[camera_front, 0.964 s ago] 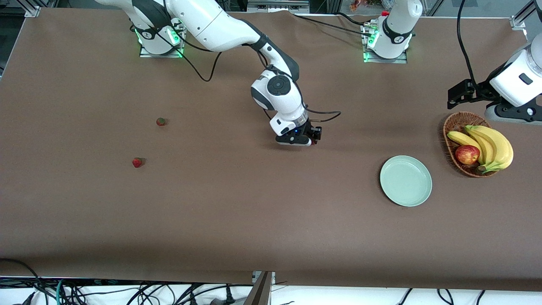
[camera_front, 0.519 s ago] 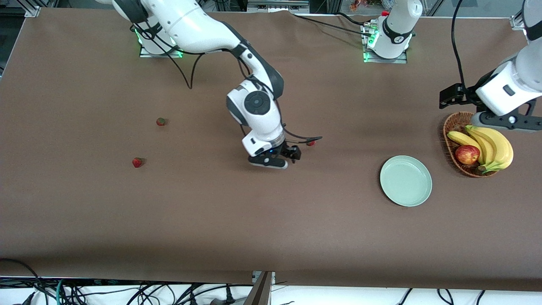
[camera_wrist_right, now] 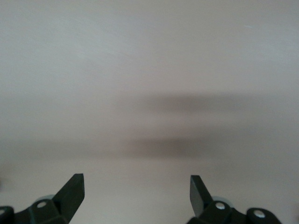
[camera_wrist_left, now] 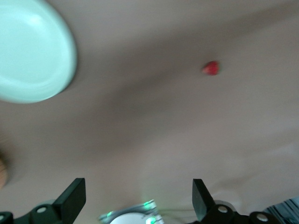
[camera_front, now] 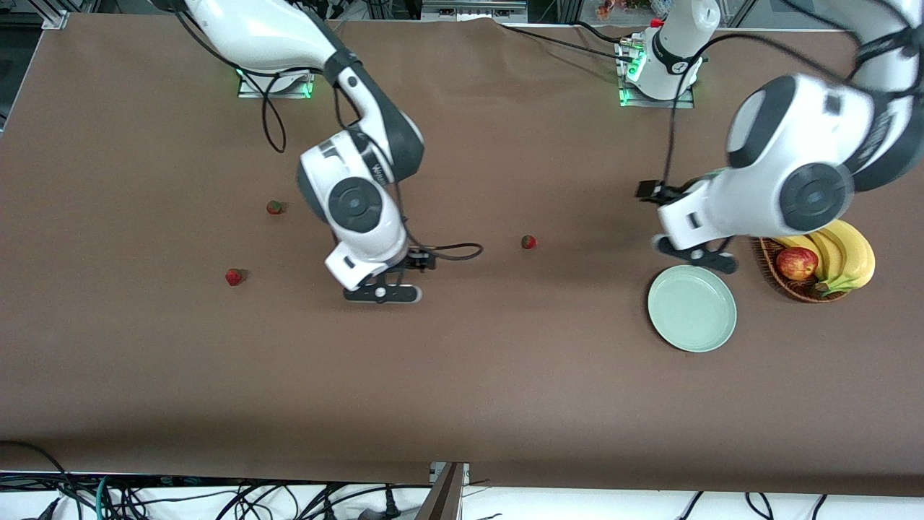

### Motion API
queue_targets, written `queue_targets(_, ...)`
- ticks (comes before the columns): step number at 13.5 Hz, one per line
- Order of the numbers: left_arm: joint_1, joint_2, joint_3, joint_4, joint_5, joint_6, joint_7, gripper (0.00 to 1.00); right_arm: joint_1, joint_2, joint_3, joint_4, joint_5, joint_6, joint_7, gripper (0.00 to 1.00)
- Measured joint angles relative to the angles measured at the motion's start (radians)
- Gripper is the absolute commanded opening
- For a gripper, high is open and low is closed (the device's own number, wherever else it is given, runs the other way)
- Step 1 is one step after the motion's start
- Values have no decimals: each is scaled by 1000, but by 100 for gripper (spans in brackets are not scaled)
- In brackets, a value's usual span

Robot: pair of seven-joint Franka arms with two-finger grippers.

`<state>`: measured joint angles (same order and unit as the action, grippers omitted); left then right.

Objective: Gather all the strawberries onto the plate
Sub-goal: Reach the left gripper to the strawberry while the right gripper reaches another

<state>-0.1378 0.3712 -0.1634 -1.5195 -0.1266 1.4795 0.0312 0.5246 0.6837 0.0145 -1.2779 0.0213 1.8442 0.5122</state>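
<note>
Three strawberries lie on the brown table: one mid-table (camera_front: 529, 242), and two toward the right arm's end (camera_front: 274, 207) (camera_front: 234, 276). The mint-green plate (camera_front: 691, 308) sits empty toward the left arm's end. My right gripper (camera_front: 390, 285) is open and empty over bare table between the middle strawberry and the other two. My left gripper (camera_front: 693, 251) is open and empty, up over the plate's rim on the side of the bases. The left wrist view shows the plate (camera_wrist_left: 32, 51), the middle strawberry (camera_wrist_left: 211, 68) and my open gripper (camera_wrist_left: 138, 193). The right wrist view shows only bare table past my open gripper (camera_wrist_right: 135, 189).
A brown wicker basket (camera_front: 766, 254) with bananas (camera_front: 844, 253) and a red-yellow apple (camera_front: 796, 263) stands beside the plate at the left arm's end. The left arm's elbow hangs over the basket.
My right gripper has moved off the middle strawberry toward its own end of the table; that berry stays on the table. My left arm has swung from above the basket to the plate.
</note>
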Motion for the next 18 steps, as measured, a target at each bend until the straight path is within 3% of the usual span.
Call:
queue_targets(3,-96,74,-32,-23,-16,141,4,100,-53,-25,-47,-20,0,-119,-162,100)
queue_targets(5,-185,82,-36,-106,30,304,4,100,-56,-48,-82,-88,0,-118,-198,100)
queue_targets(8,-292,87,-38,-281,135,629,4,100,-57,-111,-116,-267,1,-13,-251,100)
queue_targets(11,-324,93,-36,-437,272,911,26,100,-56,-205,-124,-499,2,131,-255,100)
queue_targets(15,-277,115,-25,-475,296,1010,222,100,-55,-307,-150,-788,3,309,-281,100)
queue_targets(18,-258,150,-25,-475,297,1035,283,100,-57,-340,-214,-893,3,335,-339,100)
